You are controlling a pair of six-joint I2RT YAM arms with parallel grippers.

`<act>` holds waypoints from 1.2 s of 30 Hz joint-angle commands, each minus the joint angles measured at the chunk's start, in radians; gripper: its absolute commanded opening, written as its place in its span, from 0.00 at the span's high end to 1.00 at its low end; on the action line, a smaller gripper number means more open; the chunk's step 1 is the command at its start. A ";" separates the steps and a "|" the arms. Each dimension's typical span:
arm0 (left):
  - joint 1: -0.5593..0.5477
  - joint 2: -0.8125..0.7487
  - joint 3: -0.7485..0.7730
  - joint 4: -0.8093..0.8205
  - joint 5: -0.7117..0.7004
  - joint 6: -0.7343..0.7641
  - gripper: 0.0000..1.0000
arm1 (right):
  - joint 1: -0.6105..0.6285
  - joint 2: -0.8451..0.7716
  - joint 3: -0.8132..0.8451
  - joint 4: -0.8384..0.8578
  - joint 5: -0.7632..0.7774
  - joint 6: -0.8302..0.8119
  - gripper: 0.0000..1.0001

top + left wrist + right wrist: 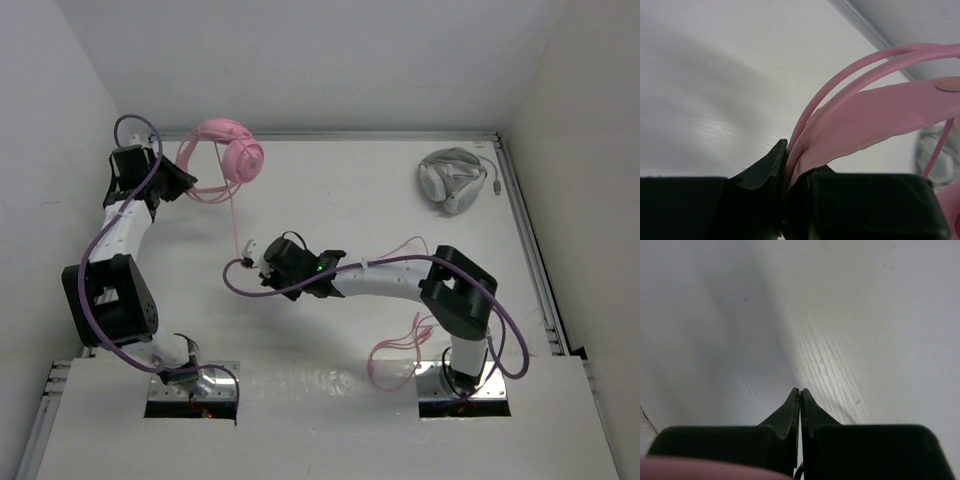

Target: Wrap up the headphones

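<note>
Headband (875, 112) first: the left tool (178, 180), at 10 o'clock on the bench (330, 190), is clamped on the thin pink band, apparently anchoring the headphones (228, 148) at 11 o'clock, close to the back wall. From an earcup the cable (233, 215) drops straight toward 6 o'clock to the right tool (250, 262) at mid-bench, its fingers pressed together. The line looks taut, though the wrist view shows no cable between the tips. A slack loop (392, 358) lies by the right arm's base at 5 o'clock, evidently awaiting winding. Grey-white headphones (455, 178) sit at 2 o'clock near the right rim (527, 240). The open bench between them leaves room for wide sweeps.
</note>
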 commanded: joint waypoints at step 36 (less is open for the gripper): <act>-0.589 -0.101 -0.034 0.043 -0.544 0.943 1.00 | -0.247 -0.326 0.222 -0.252 0.460 -0.171 1.00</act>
